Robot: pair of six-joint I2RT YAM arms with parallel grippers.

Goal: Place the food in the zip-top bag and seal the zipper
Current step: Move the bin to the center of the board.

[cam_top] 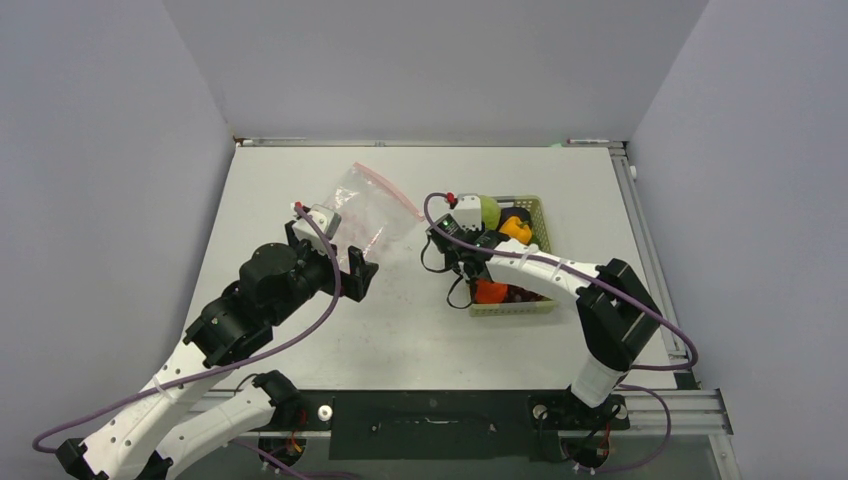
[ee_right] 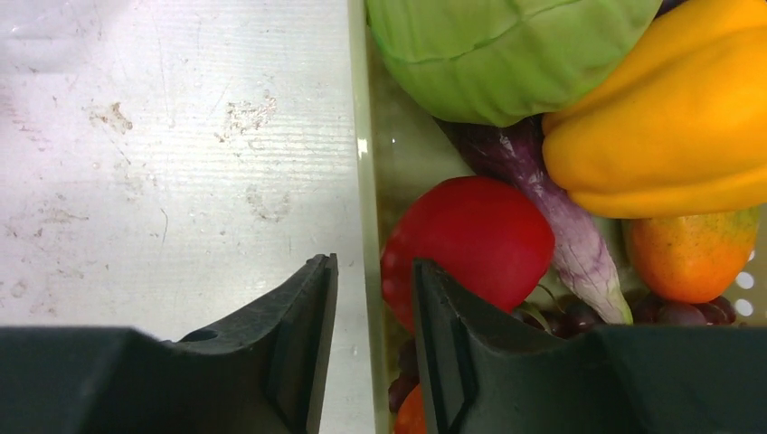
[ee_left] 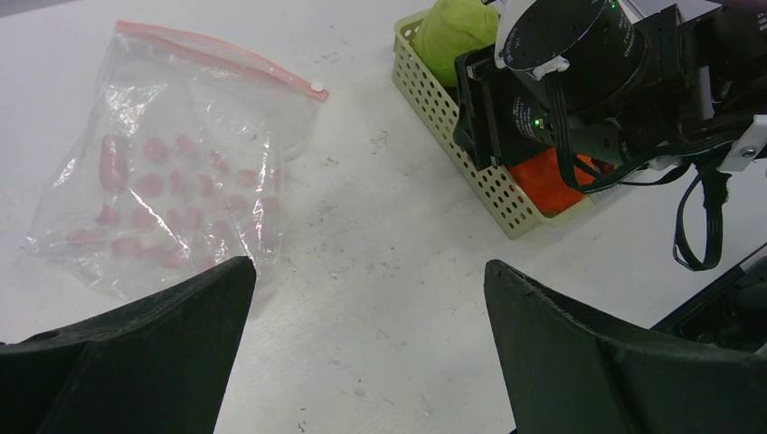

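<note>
Since the food (cam_top: 488, 210) all lies in the mesh basket (cam_top: 515, 309), nothing is bagged yet; the zip-top bag (cam_top: 375, 215) lies flat and empty left of the basket, well apart. The right gripper (ee_right: 373, 271), jaws narrowly parted, straddles the basket's left wall beside the tomato (ee_right: 470, 240), gripping nothing. The left gripper (ee_left: 369, 267), left of the basket, gapes wide, empty. Filling and sealing remain.

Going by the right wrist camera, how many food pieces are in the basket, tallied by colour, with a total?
Green cabbage: 1
Yellow pepper: 1
Red tomato: 1
Purple eggplant: 1
Oranges: 2, the second only partly seen at the bottom edge
Dark grapes cluster: 1
Total: 7
</note>
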